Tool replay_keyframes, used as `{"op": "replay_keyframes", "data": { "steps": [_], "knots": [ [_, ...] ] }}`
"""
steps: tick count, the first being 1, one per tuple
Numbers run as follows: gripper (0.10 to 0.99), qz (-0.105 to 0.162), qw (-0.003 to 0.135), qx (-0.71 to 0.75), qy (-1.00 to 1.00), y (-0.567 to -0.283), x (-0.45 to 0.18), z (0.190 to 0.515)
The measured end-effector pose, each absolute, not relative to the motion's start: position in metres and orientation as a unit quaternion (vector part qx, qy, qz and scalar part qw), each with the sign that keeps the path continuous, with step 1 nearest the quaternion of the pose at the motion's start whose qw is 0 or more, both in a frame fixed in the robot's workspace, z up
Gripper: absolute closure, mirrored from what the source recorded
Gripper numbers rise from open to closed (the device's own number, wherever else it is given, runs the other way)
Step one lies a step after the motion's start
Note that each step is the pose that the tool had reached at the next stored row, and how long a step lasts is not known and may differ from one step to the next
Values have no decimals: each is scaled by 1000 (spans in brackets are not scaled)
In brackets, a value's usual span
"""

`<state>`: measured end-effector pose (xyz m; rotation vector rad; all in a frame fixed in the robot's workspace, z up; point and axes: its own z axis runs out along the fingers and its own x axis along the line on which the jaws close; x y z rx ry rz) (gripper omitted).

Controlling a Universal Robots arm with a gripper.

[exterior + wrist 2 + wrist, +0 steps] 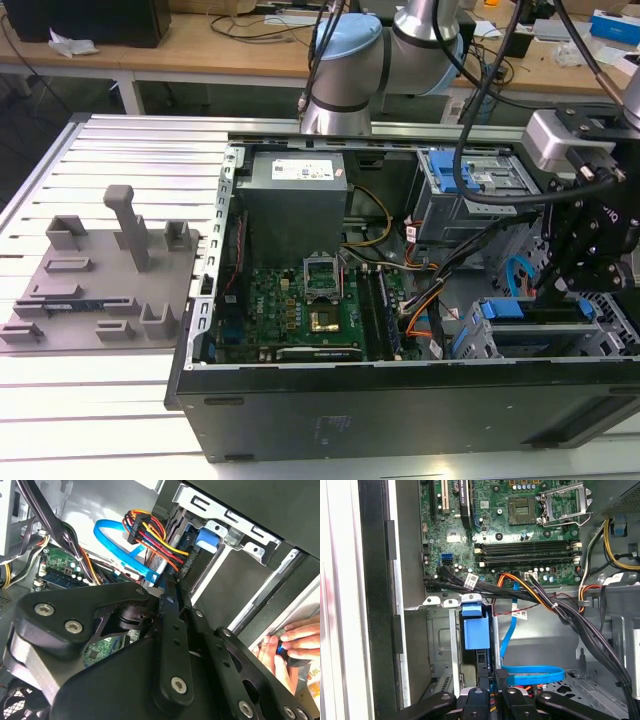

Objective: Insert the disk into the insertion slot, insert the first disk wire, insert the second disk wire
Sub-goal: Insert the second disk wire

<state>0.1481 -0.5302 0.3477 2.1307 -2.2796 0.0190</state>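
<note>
Inside the insertion slot (pixel 440 645) stands the blue-framed disk (pixel 473 632); whether the hand (pixel 492 677) grips it is unclear.

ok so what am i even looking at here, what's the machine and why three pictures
It is an open desktop computer case lying on a slatted metal table, with one robot arm reaching in. The exterior view comes from a camera standing off the arm; both wrist views come from cameras riding on the arm, looking past its black end effector. Inside are the green motherboard, a grey power supply and bundled wires. The end effector sits low at the grey drive bay, close to a blue plastic tab and a blue flat cable. A person's hand rests outside the case. A grey fixture tray lies on the table.
</note>
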Motion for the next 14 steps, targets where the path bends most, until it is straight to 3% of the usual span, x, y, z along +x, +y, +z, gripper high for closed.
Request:
{"op": "replay_keyframes", "data": {
  "steps": [14],
  "knots": [
    [925, 6, 11, 683, -730, -532, 148, 343]
  ]
}}
